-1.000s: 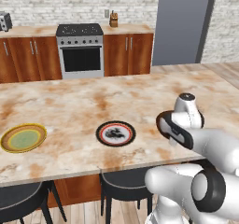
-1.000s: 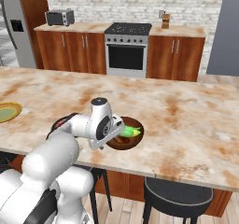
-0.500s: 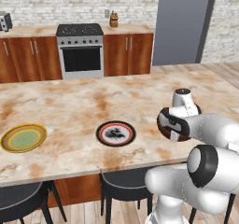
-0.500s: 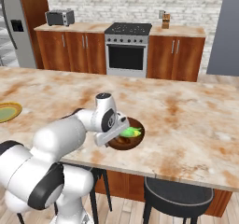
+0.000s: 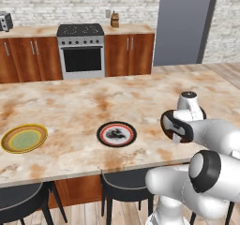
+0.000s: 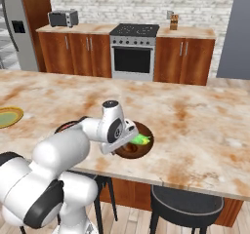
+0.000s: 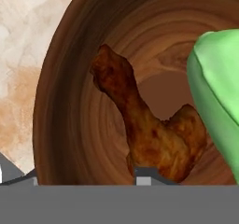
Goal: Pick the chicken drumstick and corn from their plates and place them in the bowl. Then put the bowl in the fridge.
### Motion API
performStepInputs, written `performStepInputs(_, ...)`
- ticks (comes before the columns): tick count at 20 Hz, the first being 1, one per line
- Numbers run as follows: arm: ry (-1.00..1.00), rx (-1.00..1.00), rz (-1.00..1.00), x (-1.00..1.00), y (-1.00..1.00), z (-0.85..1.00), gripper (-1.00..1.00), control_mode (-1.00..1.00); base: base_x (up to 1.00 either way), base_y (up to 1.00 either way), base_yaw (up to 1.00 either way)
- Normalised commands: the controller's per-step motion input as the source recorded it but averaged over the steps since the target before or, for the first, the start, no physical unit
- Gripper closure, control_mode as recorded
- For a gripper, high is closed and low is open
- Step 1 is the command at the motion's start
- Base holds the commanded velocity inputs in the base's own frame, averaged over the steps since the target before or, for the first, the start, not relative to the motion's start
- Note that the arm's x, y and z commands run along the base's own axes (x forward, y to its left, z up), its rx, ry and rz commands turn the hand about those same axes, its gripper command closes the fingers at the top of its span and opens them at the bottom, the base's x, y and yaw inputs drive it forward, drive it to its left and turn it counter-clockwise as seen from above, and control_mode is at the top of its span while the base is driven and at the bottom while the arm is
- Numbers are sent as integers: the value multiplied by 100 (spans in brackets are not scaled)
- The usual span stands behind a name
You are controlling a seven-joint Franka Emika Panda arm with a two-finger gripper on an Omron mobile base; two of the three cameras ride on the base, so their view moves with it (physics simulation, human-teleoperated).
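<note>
The dark brown bowl (image 6: pixel 142 148) stands near the island's front edge. In the hand view the bowl (image 7: pixel 70 101) is seen from close above. Inside it the reddish-brown chicken drumstick (image 7: pixel 140 125) lies across the bottom, with the bright green corn (image 7: pixel 217 92) beside it at the right. The corn (image 6: pixel 141 140) pokes out past the hand in the right base view. My gripper (image 7: pixel 84 178) is open and low over the bowl's near rim, one tip outside the wall and one inside. The black-rimmed plate (image 5: pixel 116 134) and the yellow-rimmed plate (image 5: pixel 24 138) lie bare. The fridge (image 6: pixel 10 28) stands far left.
Three black stools (image 5: pixel 124 186) stand under the island's front edge. A steel oven (image 5: pixel 82 50) sits in the back counter, with a toaster (image 6: pixel 63 17) and a knife block (image 6: pixel 174 21) on top. A tall grey panel (image 5: pixel 183 25) rises at the back right.
The hand has shifted a little over the bowl and lowered onto its near rim, while the elbow has swung down and outward. The bowl and corn have shifted slightly to the right; the plates have stayed put.
</note>
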Motion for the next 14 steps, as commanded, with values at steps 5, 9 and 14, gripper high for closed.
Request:
performStepInputs(5, -14, 0, -7, -9, 6, -24, 100, -100, 0, 0, 0)
performStepInputs(9, -2, 0, -2, 0, 15, 2, 100, -100, 0, 0, 0)
performStepInputs(14, 0, -1, 0, -3, 12, 13, 100, -100, 0, 0, 0)
